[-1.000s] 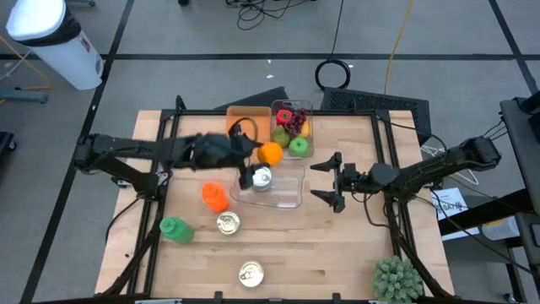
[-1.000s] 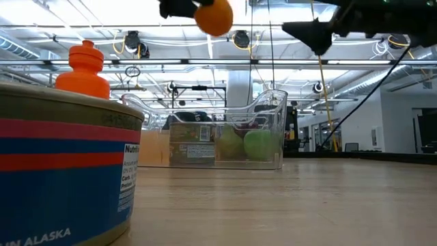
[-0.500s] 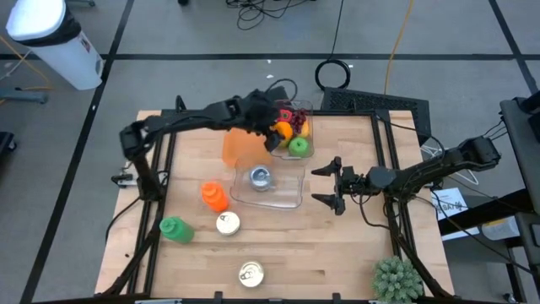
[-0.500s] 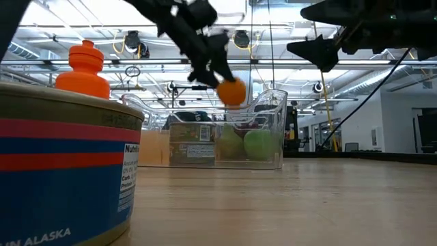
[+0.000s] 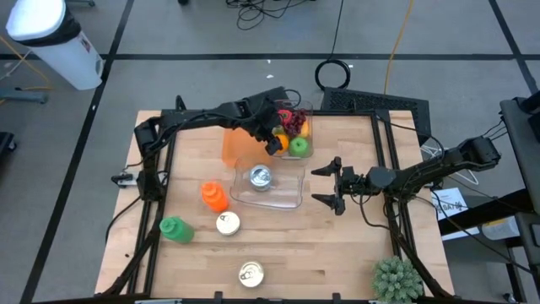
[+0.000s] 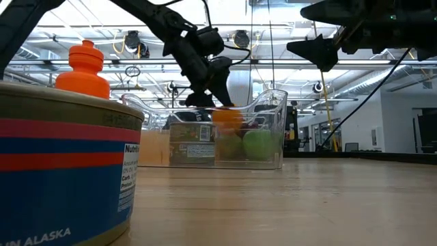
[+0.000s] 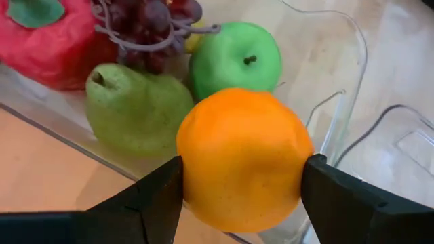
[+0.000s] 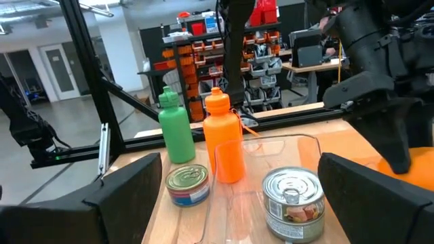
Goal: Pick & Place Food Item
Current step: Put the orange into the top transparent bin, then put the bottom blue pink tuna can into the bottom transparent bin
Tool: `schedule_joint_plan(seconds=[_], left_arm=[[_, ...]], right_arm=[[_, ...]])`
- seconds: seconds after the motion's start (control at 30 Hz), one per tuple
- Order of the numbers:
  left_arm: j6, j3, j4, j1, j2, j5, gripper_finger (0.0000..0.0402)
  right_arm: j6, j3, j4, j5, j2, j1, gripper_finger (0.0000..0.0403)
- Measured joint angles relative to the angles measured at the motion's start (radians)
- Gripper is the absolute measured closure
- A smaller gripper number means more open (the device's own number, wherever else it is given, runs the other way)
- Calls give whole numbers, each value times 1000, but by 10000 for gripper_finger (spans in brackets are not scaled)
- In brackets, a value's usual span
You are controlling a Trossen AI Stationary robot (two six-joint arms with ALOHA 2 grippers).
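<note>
Left end effector (image 7: 241,196): clamped on orange (image 7: 242,157), now lowered from above into the fruit bin (image 5: 305,111), apple (image 7: 235,59) and pear (image 7: 137,108) just beyond. Release pending. Right end effector (image 5: 331,183): apart, idle.

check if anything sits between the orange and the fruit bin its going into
Nothing visible blocks it. The left tool holds the orange just over the clear bin, above a gap beside the pear and green apple. The right tool waits open, well aside.
</note>
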Motion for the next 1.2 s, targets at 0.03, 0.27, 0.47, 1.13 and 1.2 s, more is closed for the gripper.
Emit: schedule_joint_plan(seconds=[0.03, 0.27, 0.47, 1.13, 1.2], left_arm=[[-2, 0, -6, 0, 0, 4, 138], [-4, 0, -26, -5, 0, 29, 122], [-5, 0, -26, -7, 0, 25, 62], [0, -1, -60, 38, -127, 23, 47], [23, -1, -100, 46, -191, 36, 44]], right_arm=[[0, 0, 0, 0, 0, 0, 25], [0, 0, 0, 0, 0, 0, 25], [0, 0, -1, 0, 0, 0, 25], [13, 0, 0, 0, 0, 0, 25], [34, 0, -1, -1, 0, 1, 25]])
